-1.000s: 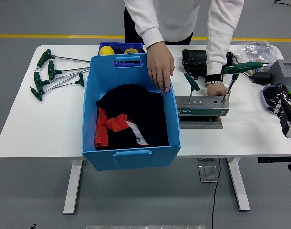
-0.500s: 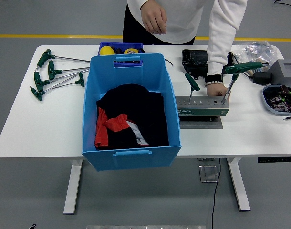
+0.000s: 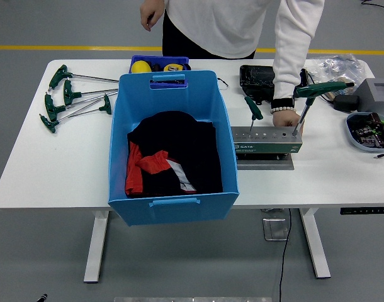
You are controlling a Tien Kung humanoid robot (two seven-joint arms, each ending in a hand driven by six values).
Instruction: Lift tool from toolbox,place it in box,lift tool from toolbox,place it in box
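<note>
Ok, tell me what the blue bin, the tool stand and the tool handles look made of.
Blue bin: apparently plastic, thin smooth walls with moulded handle slots. Tool stand: probably metal, grey with a dull sheen and drilled holes. Tool handles: green, likely plastic or rubber grips, on thin shiny steel-looking shafts.

Person [image 3: 223, 25] in white long-sleeved top, dark trousers, black wristband [image 3: 282, 103]
</note>
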